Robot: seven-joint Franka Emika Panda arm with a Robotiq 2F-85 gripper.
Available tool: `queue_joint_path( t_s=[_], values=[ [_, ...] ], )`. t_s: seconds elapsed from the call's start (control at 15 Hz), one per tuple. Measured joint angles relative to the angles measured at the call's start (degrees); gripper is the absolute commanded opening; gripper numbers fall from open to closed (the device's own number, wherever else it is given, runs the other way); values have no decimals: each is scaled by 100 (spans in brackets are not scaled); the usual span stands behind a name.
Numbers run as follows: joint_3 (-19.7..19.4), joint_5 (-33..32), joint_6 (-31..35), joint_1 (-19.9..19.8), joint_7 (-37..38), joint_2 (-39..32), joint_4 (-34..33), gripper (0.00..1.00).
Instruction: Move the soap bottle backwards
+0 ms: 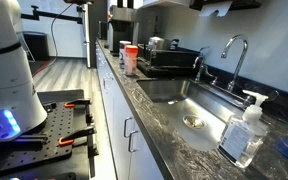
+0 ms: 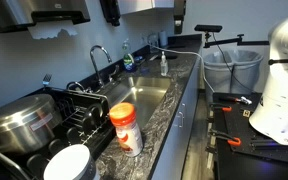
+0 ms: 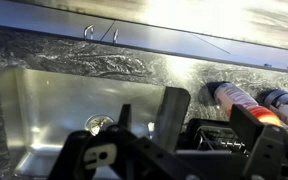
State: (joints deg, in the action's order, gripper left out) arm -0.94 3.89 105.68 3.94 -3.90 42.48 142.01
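The soap bottle [image 1: 242, 130] is a clear pump bottle with a white head. It stands upright on the dark stone counter beside the sink. It also shows small and far off in an exterior view [image 2: 164, 62]. In the wrist view part of it shows at the left edge. My gripper [image 3: 214, 125] is open and empty. It hangs high above the counter and looks down on the sink [image 3: 44, 100] and the orange-and-white container [image 3: 234, 100]. I can pick out the gripper in the second exterior view.
The orange-and-white container [image 2: 125, 127] stands on the counter by a black dish rack [image 1: 174, 60]. A faucet [image 1: 234, 55] rises behind the steel sink [image 1: 179, 100]. A large pot [image 2: 24, 120] and a tall canister with a white lid [image 2: 69, 162] sit near the rack. The robot base [image 1: 9, 70] stands on a perforated table.
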Motion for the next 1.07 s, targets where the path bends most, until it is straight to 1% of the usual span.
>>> queue_joint_path(
  t_s=[0.33, 0.47, 0.6, 0.8, 0.93, 1.07],
  values=[
    [18, -16, 11, -17, 68, 0, 0, 100],
    [194, -141, 142, -166, 615, -11, 0, 100],
    [450, -208, 235, -348, 1236, -31, 0, 100],
    [762, -463, 261, -641, 2102, -77, 13, 100],
    [868, -628, 261, -860, 2612, -164, 52, 100],
    [888, -771, 263, -1090, 3058, -280, 116, 100]
  ],
)
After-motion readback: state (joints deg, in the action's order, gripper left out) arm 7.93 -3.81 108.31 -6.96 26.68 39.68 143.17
